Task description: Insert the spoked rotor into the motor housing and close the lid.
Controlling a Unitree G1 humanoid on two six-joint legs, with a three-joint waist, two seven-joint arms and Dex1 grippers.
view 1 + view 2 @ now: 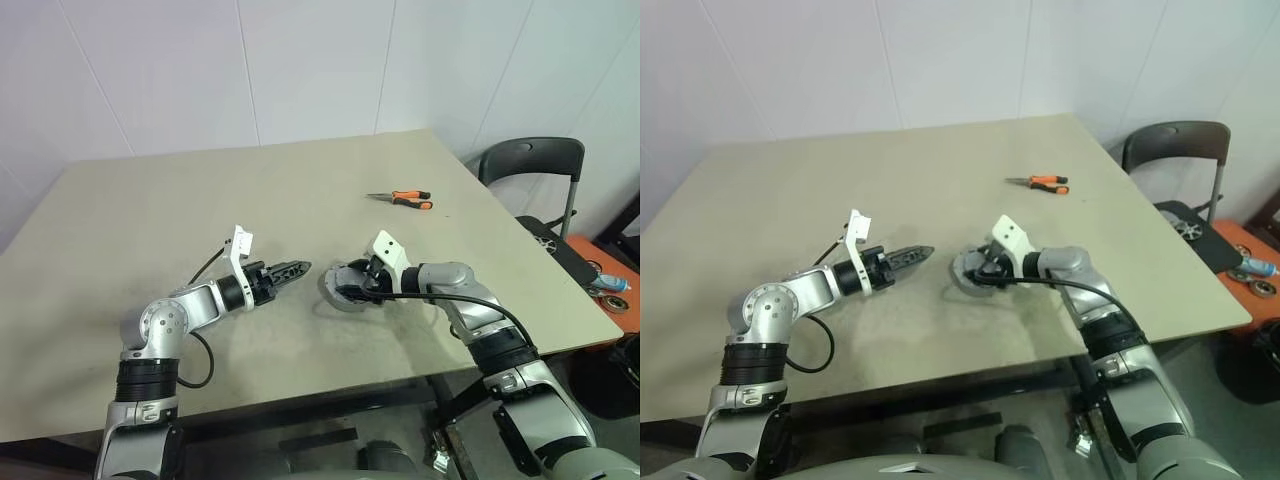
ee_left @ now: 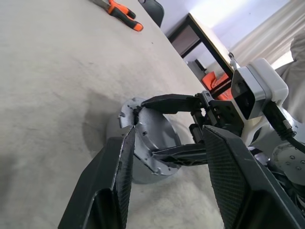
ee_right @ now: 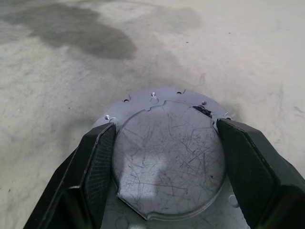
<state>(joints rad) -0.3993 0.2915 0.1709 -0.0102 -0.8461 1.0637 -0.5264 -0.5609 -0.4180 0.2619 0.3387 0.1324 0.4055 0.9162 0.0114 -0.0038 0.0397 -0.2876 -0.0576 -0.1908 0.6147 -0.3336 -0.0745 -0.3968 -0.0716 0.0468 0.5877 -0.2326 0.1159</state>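
The right gripper's (image 3: 164, 157) two black fingers (image 3: 97, 162) stand wide apart and press on opposite sides of a round grey metal part, a scratched raised drum on a flanged plate with small holes around its edge (image 3: 167, 157), gripping it. This motor housing sits on the beige table (image 1: 300, 190) near its front edge, in front of the robot; its windings and the spoked rotor cannot be made out. The right forearm reaches in from the right, bent at the elbow, its wrist angled down and toward the left. The left gripper (image 1: 292, 269) hangs just above the table, apart from the housing, its fingers partly open and empty; that arm stretches low, pointing right. Orange-handled pliers (image 1: 405, 198) lie farther back.
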